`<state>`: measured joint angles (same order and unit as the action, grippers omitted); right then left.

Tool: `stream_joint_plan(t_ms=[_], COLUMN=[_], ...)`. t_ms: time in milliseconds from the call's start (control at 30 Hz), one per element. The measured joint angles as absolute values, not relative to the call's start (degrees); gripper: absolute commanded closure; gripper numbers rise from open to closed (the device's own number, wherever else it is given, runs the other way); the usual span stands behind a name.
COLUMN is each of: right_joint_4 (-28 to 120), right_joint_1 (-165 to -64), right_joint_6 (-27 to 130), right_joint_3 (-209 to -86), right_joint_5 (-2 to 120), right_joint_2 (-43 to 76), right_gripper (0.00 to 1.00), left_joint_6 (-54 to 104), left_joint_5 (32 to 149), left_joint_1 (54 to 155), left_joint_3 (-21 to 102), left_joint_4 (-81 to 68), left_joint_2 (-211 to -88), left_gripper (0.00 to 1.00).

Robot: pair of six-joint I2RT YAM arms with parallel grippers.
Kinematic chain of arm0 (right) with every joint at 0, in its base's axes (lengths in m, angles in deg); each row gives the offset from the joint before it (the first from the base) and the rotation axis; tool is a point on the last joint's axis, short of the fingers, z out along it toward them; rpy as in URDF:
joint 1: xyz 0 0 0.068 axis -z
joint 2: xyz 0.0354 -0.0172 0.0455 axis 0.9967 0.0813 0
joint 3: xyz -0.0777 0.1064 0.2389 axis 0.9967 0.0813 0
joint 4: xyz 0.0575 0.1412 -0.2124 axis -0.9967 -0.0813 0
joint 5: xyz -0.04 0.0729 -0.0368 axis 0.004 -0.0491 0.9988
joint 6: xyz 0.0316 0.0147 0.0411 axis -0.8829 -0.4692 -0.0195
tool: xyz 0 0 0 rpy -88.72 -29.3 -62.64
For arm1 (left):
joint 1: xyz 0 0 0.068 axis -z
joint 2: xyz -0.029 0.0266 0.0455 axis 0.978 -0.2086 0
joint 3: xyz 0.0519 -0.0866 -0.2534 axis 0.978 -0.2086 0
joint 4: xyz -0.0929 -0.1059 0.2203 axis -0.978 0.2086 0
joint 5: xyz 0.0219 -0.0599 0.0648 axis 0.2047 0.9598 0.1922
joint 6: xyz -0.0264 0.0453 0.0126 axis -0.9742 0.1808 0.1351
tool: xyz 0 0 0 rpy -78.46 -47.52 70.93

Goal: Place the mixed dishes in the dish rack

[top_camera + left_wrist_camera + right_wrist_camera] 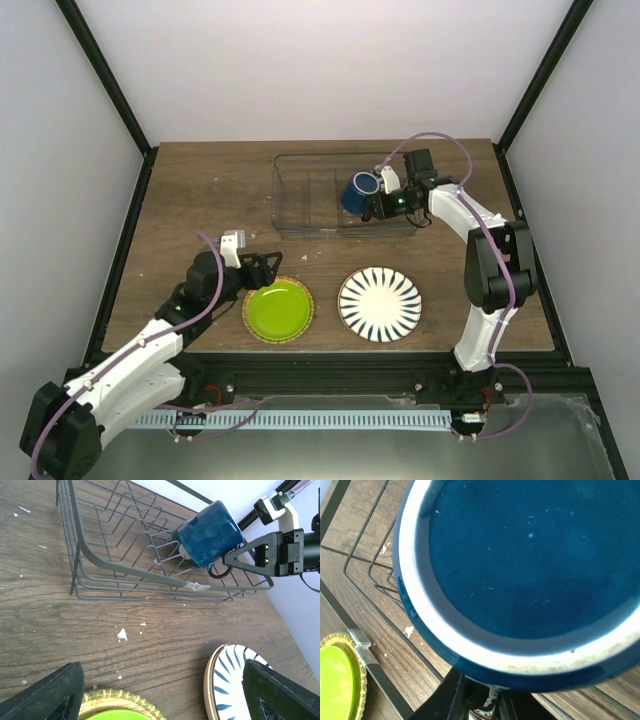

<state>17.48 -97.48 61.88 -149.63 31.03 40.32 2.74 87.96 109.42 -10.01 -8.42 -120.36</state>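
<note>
The dark blue mug (358, 192) hangs tilted over the right part of the wire dish rack (305, 200). My right gripper (381, 205) is shut on its handle. In the right wrist view the mug (530, 555) fills the frame, with the handle between my gripper (485, 700). My left gripper (268, 270) is open and empty at the far edge of the lime-green plate (278, 310). The blue-striped white plate (380, 303) lies to its right. The left wrist view shows the rack (125, 572), mug (210, 532), green plate (120, 707) and striped plate (227, 680).
The rack stands at the back centre of the wooden table (200, 200). A black frame post rises at each back corner. White crumbs (121, 634) lie on the wood in front of the rack.
</note>
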Motion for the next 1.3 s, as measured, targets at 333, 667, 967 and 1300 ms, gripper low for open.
stream_joint_plan(t_ms=[333,667,967,1300], right_joint_4=[10.53,7.84,5.68,3.97], right_joint_1=[-97.37,-97.08,-97.17,-96.71], right_joint_6=[66.33,67.82,68.17,67.34], right_joint_3=[-153.59,-154.90,-155.60,-155.58], right_joint_5=[31.36,36.30,42.55,47.10], right_joint_2=[45.46,46.86,46.22,44.76], right_gripper=[0.99,0.99,0.80,0.63], left_joint_6=[2.85,2.85,2.83,2.81], left_joint_5=[88.70,88.83,89.11,89.88], left_joint_1=[109.33,109.31,109.09,109.07], left_joint_3=[-10.01,-10.01,-10.01,-10.01], left_joint_4=[-8.42,-8.42,-8.47,-8.49], left_joint_2=[-120.73,-121.12,-122.10,-122.89], left_gripper=[0.12,0.12,0.12,0.12])
